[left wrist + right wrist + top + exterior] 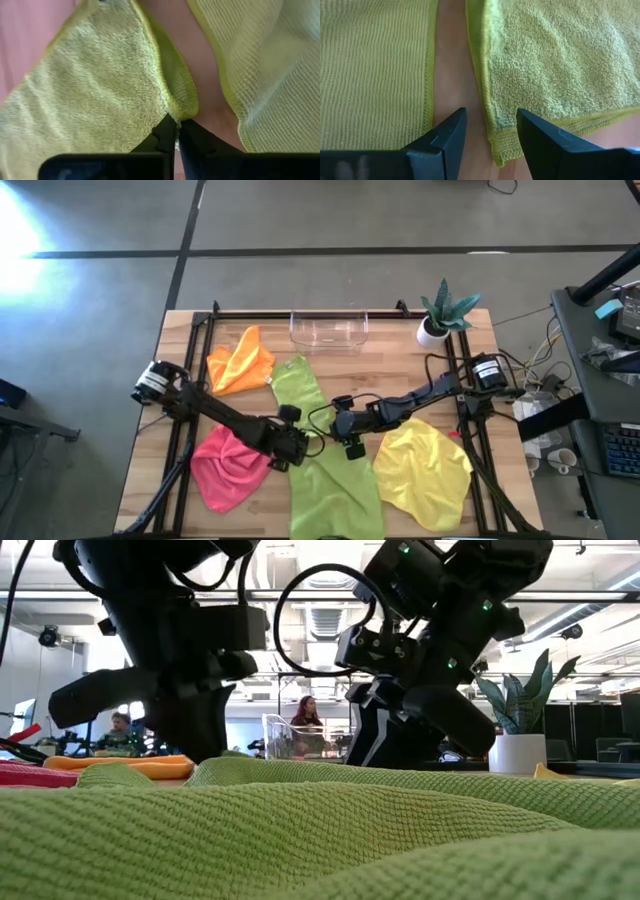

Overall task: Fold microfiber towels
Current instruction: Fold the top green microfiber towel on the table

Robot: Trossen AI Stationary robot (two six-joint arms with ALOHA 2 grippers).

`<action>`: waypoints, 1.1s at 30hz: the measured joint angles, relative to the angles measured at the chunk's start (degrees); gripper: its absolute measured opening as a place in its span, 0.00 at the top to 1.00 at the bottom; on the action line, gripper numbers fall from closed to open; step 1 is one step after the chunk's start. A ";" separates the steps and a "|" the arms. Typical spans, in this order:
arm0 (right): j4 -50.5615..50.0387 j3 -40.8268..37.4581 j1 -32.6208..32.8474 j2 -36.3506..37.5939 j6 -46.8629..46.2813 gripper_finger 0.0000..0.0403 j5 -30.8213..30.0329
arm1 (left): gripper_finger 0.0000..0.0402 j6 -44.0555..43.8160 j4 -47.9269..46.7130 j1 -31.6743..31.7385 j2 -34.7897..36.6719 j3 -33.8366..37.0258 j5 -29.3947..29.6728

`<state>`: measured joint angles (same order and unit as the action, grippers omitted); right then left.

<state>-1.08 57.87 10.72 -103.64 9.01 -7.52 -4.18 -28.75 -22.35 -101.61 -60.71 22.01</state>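
left gripper [177, 131] fingers pinched on lime towel [105, 85] corner; right gripper [487, 131] fingers spread, empty, towel edges cropped

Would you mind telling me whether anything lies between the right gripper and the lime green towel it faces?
Nothing visible does. The right gripper hangs open over the lime green towel, its fingers straddling the hem. The left gripper is shut on a corner.

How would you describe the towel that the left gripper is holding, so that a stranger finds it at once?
Start from the clear plastic bin at the table's far edge. Just in front of it lies a fluffy lime green microfiber towel, beside the orange towel. The left gripper pinches its corner; its terry pile differs from the waffle-weave lime green towel nearer the front.
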 joint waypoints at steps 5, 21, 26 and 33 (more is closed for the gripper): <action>0.04 0.04 -0.39 -0.25 -0.03 0.59 -0.47 | 1.00 -0.69 0.06 0.91 1.97 -0.02 0.51; 0.17 0.04 -1.22 -0.36 -0.03 0.65 -2.83 | 1.00 -3.04 -0.04 4.63 8.17 0.09 2.63; 0.17 0.04 -1.25 -0.38 -0.40 0.67 -3.22 | 1.00 -3.10 0.07 5.62 9.96 0.09 2.73; 0.17 0.02 -1.26 -0.43 -4.46 0.81 -3.52 | 1.00 -3.15 -0.24 6.28 11.40 0.14 2.74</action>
<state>-0.91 57.89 9.46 -104.07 4.55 -11.04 -7.33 -28.99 -16.08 -90.21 -60.56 24.76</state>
